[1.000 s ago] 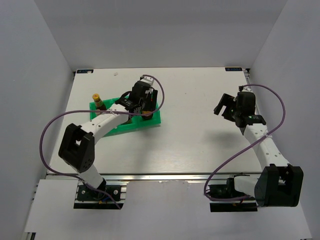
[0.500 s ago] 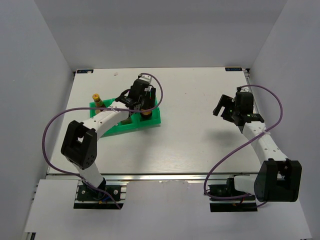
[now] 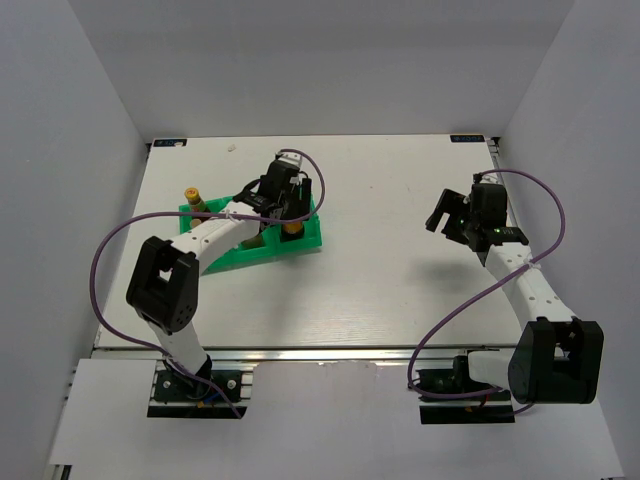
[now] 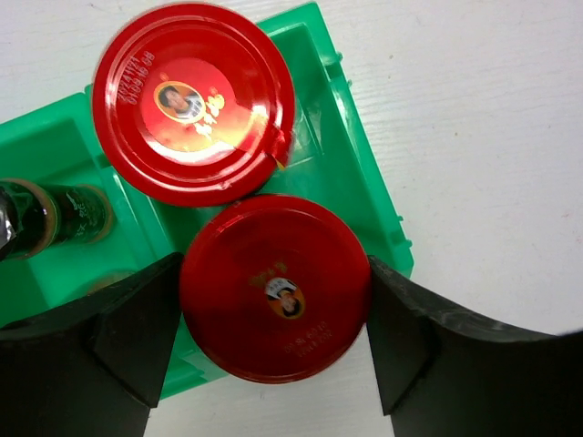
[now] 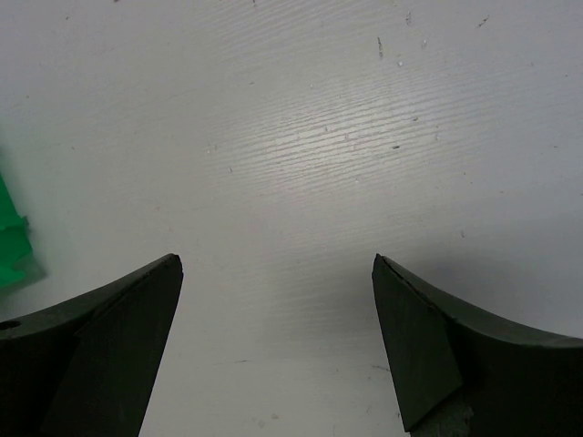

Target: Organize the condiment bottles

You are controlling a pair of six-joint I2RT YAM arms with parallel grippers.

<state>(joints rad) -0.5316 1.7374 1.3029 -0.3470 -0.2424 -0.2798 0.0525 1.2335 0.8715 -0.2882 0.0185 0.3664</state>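
Two wide red-lidded jars show in the left wrist view. One jar (image 4: pixel 193 100) stands in a compartment of the green tray (image 4: pixel 364 209). My left gripper (image 4: pixel 273 273) is opening around the other jar (image 4: pixel 275 309), a finger at each side of its lid, over the tray's corner. A dark bottle (image 4: pixel 46 218) stands in a compartment to the left. From above, my left gripper (image 3: pixel 283 200) hangs over the tray's (image 3: pixel 300 243) right part. A slim yellow-capped bottle (image 3: pixel 190 196) stands at the tray's far left corner. My right gripper (image 3: pixel 452 213) is open over bare table at the right, holding nothing.
White walls close in the table at the left, back and right. The left arm's purple cable (image 3: pixel 110 250) loops out over the table's left side. A sliver of the green tray (image 5: pixel 11 241) shows at the left edge of the right wrist view.
The left arm has shifted slightly over the tray, its gripper opening around the jar. The right arm hardly moved, its gripper still open.
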